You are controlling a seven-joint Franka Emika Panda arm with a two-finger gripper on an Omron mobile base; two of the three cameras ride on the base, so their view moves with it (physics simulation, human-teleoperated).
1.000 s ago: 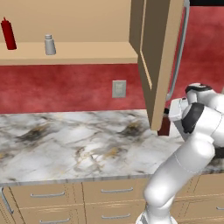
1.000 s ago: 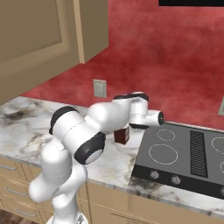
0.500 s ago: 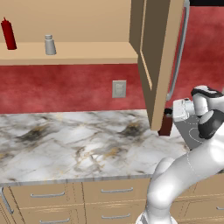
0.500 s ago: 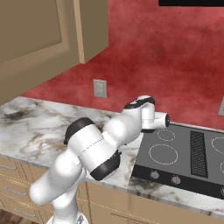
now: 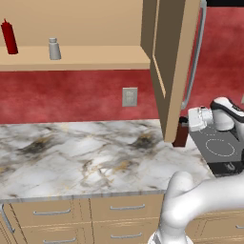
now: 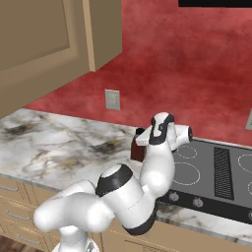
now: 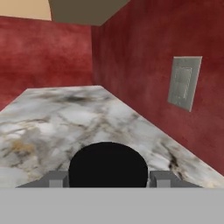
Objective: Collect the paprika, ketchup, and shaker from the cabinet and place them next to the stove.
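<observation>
I have the claw (image 7: 107, 179) low over the marble counter (image 5: 86, 157), right at the paprika (image 5: 180, 134): in the hand view the jar's round black cap sits directly between my two fingers (image 7: 54, 178), one grey tip on each side of it with a sliver of space showing, so I cannot tell whether I am pinching the jar or have let go of it. From the left base view the hand comes in from the right of the jar, which stands upright on the counter just beside the near edge of the stove (image 5: 217, 152) and partly hidden behind the open cabinet door (image 5: 174, 62). In the right base view the paprika shows as a dark reddish block (image 6: 138, 146) at the left of my wrist, about a jar's width from the cooktop's left edge (image 6: 206, 172). Looking along the claw, the counter runs away ahead of me toward the red wall, with a grey wall outlet (image 7: 183, 83) up and to the right of the fingers. The ketchup (image 5: 8, 37) and the shaker (image 5: 54, 49) are well apart from the claw, far to its left and higher, standing upright near each other on the cabinet (image 5: 71, 57) shelf.
</observation>
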